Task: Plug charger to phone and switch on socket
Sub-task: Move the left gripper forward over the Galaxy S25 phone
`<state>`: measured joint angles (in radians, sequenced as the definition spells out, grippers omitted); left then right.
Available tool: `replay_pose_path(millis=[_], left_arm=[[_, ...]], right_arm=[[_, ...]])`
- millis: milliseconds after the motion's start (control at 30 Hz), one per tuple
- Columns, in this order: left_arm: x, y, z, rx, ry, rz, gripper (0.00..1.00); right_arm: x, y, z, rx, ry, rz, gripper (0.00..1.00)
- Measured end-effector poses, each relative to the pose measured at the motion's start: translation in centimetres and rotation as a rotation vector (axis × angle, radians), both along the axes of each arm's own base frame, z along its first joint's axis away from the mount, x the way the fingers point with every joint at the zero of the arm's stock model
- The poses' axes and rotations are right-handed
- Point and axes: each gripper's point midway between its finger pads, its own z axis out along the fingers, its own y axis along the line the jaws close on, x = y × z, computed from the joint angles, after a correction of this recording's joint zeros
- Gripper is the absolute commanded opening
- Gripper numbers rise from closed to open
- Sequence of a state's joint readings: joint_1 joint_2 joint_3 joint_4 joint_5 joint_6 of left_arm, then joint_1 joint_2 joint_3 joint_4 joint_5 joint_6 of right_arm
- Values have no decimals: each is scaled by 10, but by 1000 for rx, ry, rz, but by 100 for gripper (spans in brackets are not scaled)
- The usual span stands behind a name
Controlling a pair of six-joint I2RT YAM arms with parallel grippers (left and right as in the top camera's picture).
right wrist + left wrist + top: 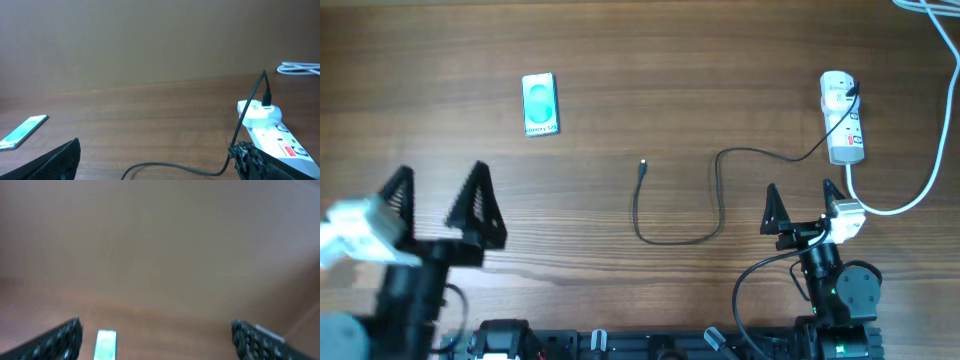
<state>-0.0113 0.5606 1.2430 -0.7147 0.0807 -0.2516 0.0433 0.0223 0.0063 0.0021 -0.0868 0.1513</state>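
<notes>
The phone (540, 104) lies flat at the far left of the wooden table, turquoise screen up; it also shows blurred in the left wrist view (106, 344) and at the left edge of the right wrist view (23, 131). The charger, a thin black cable (705, 205), runs from the socket (842, 118) in a loop to its free tip (643, 166) mid-table. The cable (175, 166) and socket (272, 134) show in the right wrist view. My left gripper (438, 195) stands open near the front left, short of the phone. My right gripper (802, 197) is open just in front of the socket, empty.
A thick white cord (925, 150) curves from the socket's near end up the right side to the far right corner. The arm bases (670, 345) line the front edge of the table.
</notes>
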Motion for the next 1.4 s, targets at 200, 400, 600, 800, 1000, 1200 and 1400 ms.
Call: replay_pose_path(millis=[200, 400, 600, 800, 1000, 1200, 1400], left_arm=[[57, -3, 35, 39, 282, -18, 100], [141, -4, -4, 66, 590, -37, 100], [206, -6, -82, 61, 820, -52, 100], [245, -7, -154, 58, 999, -59, 76], [257, -8, -205, 64, 1135, -74, 48], [260, -9, -221, 62, 1176, -79, 51], [269, -9, -229, 57, 1159, -77, 68]], right_arm=[[0, 0, 0, 0, 1, 3, 100], [0, 0, 0, 0, 1, 3, 100], [0, 0, 0, 0, 1, 3, 100], [0, 0, 0, 0, 1, 3, 100], [0, 0, 0, 0, 1, 3, 100], [0, 0, 0, 0, 1, 3, 100], [0, 0, 0, 0, 1, 3, 100]])
